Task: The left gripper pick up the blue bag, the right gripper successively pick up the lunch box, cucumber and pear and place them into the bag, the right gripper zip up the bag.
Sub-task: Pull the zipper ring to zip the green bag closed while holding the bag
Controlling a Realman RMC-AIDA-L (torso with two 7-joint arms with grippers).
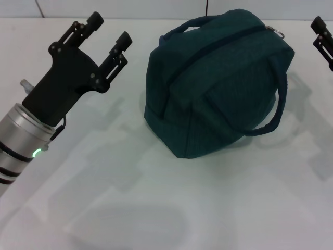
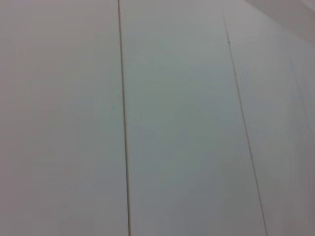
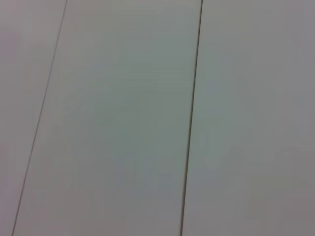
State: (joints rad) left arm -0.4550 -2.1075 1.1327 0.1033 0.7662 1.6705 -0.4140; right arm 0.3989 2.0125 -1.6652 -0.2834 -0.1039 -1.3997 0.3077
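- The left end effector (image 1: pixel 106 32), fingers spread and empty, hung left of the zipped blue bag (image 1: pixel 218 83).
- The right end effector (image 1: pixel 323 36) was cropped; its grip couldn't be told.
- A grab at the fabric instead of a handle might slip.

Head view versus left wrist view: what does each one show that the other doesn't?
Only the head view shows the blue bag, zipped shut on the white table, the left end effector open beside it and apart from it, and a bit of the right end effector at the edge. The left wrist view shows only plain pale panels with thin dark seams. They share no object.
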